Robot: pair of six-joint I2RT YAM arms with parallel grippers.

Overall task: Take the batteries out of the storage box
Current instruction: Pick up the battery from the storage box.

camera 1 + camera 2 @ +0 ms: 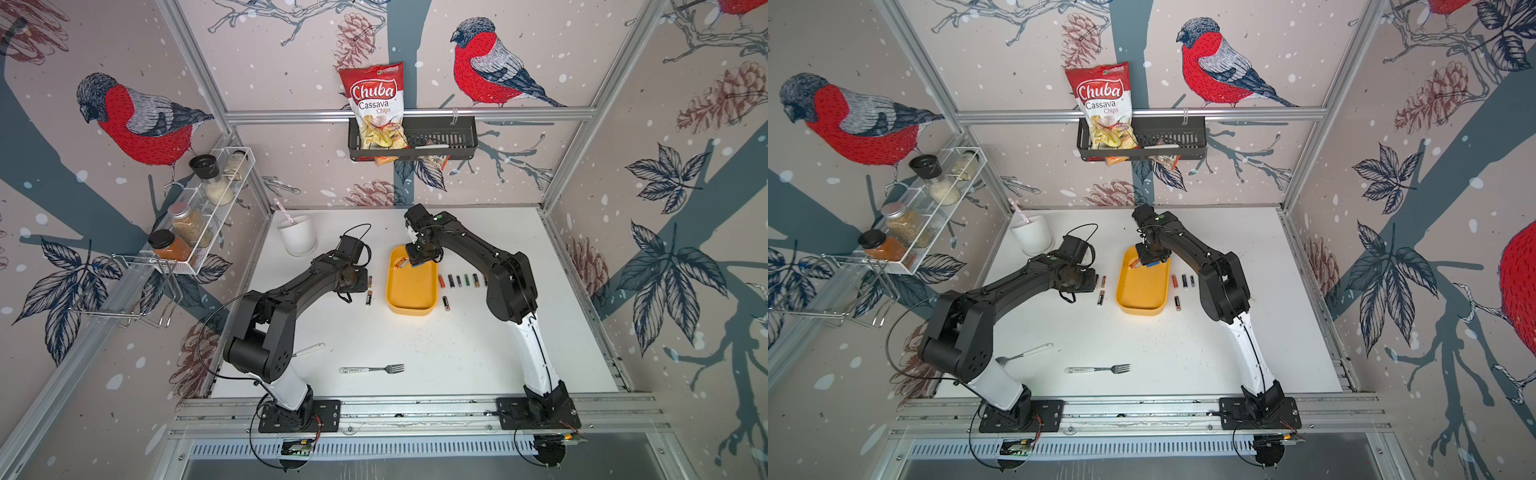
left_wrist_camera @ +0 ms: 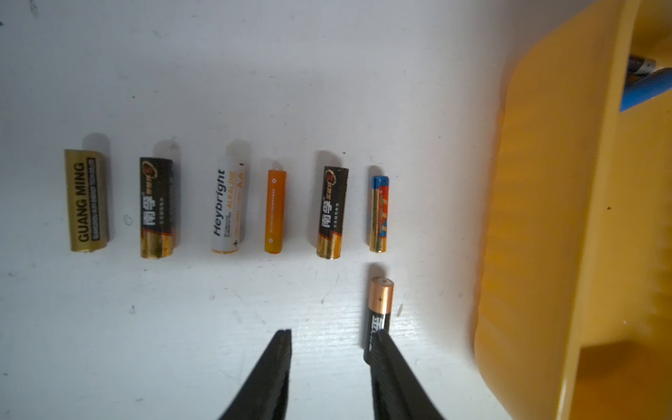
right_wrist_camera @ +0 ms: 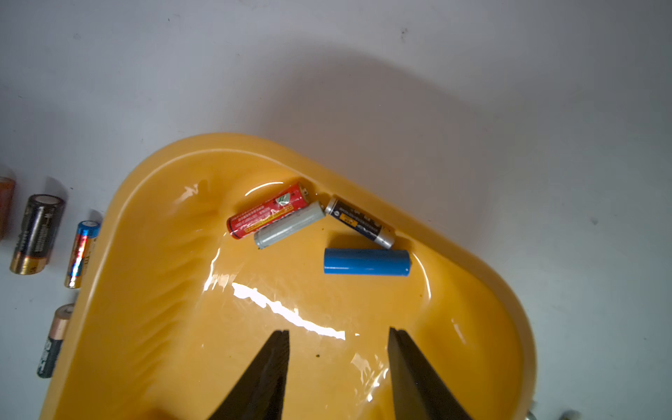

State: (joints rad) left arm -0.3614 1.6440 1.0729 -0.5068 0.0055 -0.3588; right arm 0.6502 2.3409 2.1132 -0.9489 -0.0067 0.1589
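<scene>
Yellow plastic storage box (image 3: pixel 145 291) sits beneath the right gripper (image 3: pixel 338 331), jaws spread, empty; blue cylindrical battery (image 3: pixel 367 262) lies just ahead. Left gripper (image 2: pixel 332 331), also spread, has a copper-topped black battery (image 2: pixel 381 305) at one fingertip.

Bullfinch-and-pinecone wallpaper (image 1: pixel 291 62) covers 3 walls inside aluminium framing (image 1: pixel 615 54); a black basket (image 1: pixel 457 129) hangs on the far rail (image 1: pixel 519 112), above an evenly lit white counter (image 1: pixel 436 353).

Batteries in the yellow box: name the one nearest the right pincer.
The plain blue battery: closest to the right pincer; the red, grey and black ones lie beyond it, by the rim.
</scene>
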